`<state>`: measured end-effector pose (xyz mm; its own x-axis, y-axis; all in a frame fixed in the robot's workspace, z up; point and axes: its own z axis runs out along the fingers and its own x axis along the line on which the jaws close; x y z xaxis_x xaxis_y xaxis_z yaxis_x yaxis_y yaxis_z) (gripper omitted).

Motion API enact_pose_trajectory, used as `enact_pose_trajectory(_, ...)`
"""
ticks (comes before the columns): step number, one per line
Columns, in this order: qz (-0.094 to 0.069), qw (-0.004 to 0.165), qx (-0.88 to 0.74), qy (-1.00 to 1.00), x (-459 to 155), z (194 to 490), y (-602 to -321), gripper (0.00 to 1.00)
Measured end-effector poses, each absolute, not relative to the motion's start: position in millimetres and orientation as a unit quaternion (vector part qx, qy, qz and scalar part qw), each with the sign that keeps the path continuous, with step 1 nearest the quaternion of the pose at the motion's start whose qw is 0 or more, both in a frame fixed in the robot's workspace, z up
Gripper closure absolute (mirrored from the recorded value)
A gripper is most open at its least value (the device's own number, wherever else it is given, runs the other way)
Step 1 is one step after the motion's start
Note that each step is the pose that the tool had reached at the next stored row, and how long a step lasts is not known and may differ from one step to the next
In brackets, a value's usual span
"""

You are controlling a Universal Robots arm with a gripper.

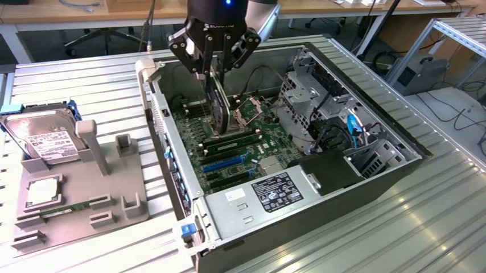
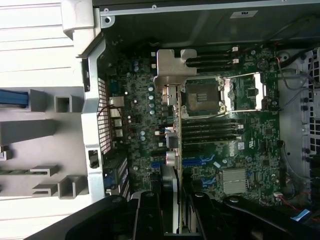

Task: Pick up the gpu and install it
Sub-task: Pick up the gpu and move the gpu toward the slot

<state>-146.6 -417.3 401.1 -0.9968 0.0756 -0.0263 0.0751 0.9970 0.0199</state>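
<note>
now, claw: the claw (image 1: 215,69) (image 2: 172,215) hangs over the open computer case (image 1: 379,102), its two dark fingers closed in on a thin card pinched between them.
hold: it grips the gpu (image 1: 220,108) (image 2: 178,135) by the upper edge.
gpu: black and flat, standing upright on edge inside the case, over the motherboard (image 1: 227,165) (image 2: 250,150).
gpu from the wrist: seen edge-on, running away from the fingers, with its silvery bracket (image 2: 169,67) at the far end.
gpu's lower edge: down near the board; whether it touches cannot be told.
processor socket: the processor socket (image 1: 247,116) (image 2: 205,95) sits just beside the card, its metal frame showing.
slots: dark memory slots (image 2: 212,131) lie beside the socket, and blue expansion slots (image 1: 224,165) are further along the board.
case: lies on its side with the top open, on a slatted metal table (image 1: 425,227).
power supply: the power supply (image 1: 277,193) with its label fills the near end of the case.
holder: a grey holder (image 1: 76,210) stands at the exterior view's left, outside the case.
hard drive: a hard drive (image 1: 45,139) with a white label leans in the holder, well apart from the claw.
</note>
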Motion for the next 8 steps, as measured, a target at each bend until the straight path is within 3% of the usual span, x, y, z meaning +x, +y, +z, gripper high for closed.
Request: enact_pose_trajectory(8, 0.009, 0.014, 0.038, 0.999, -143.5, 398.9, -417.3, 0.73)
